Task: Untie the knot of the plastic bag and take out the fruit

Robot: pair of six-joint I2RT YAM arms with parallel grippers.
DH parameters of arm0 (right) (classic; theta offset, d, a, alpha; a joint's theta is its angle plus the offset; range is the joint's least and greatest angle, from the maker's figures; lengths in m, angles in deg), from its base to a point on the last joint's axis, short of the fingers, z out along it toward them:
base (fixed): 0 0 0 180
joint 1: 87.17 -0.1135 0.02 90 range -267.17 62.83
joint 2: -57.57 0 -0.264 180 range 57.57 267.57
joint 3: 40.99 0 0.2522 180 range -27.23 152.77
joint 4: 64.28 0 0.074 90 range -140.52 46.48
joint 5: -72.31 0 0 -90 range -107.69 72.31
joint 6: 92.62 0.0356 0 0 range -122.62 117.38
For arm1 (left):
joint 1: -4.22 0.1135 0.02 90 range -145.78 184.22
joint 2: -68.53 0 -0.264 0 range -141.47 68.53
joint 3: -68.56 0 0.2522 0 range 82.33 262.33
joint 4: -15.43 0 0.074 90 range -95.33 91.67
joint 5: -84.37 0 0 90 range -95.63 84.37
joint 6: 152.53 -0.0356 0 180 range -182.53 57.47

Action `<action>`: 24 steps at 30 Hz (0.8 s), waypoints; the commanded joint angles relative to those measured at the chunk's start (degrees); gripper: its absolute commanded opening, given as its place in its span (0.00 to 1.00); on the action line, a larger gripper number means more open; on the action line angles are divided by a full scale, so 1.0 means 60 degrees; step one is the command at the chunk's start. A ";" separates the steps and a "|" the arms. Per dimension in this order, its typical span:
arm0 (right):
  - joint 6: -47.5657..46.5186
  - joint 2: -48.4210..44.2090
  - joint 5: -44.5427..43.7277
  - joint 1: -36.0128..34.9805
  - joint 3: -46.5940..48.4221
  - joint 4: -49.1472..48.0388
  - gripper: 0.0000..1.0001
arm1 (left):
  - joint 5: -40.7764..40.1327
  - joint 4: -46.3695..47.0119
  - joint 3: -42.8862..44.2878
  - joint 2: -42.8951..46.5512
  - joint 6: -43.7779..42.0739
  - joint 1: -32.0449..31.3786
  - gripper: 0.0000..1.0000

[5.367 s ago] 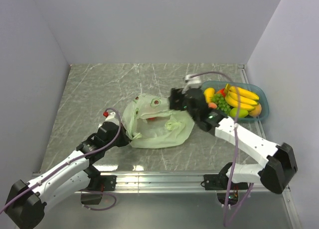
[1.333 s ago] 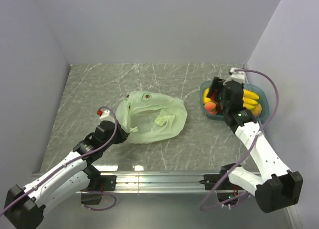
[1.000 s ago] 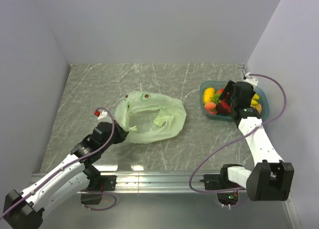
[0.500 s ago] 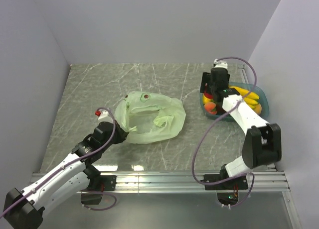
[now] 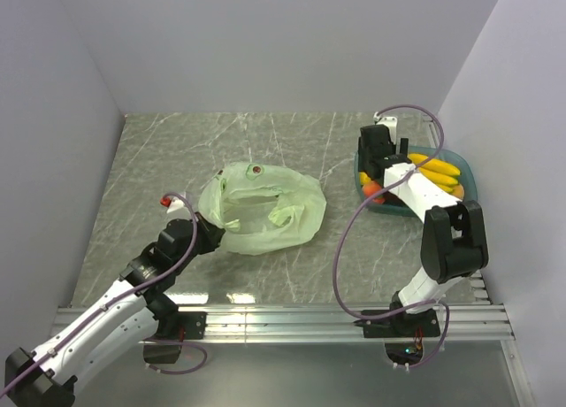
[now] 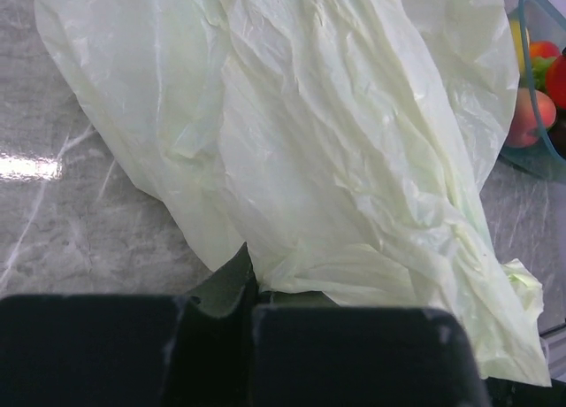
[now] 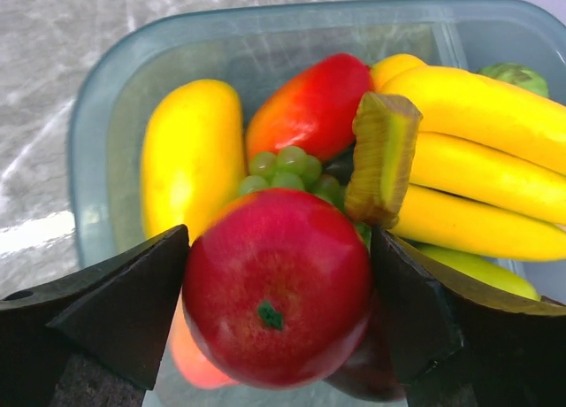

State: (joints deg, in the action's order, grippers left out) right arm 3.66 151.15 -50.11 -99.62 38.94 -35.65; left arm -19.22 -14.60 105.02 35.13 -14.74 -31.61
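Pale-walled marble table (image 5: 150,159); left gripper (image 6: 250,292) tight on bag (image 6: 336,159), right gripper (image 7: 280,239) wide around apple (image 7: 276,287).

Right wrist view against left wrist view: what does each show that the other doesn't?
Only the right wrist: the right hand, fingers either side of the red apple, plus the bananas. Only the left wrist: the plastic bag, pinched in the shut left hand. Both: the blue tray and the marble table.
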 commanded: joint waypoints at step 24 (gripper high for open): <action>0.0476 -0.5779 0.1668 -0.0972 0.0295 0.0348 0.93 | -0.2441 -0.0306 0.1928 -0.1517 -0.0319 0.3654 0.00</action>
State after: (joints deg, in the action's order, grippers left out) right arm 5.52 121.10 -42.90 -105.41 39.83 -33.77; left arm -35.02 -18.78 112.26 30.58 -14.02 -17.10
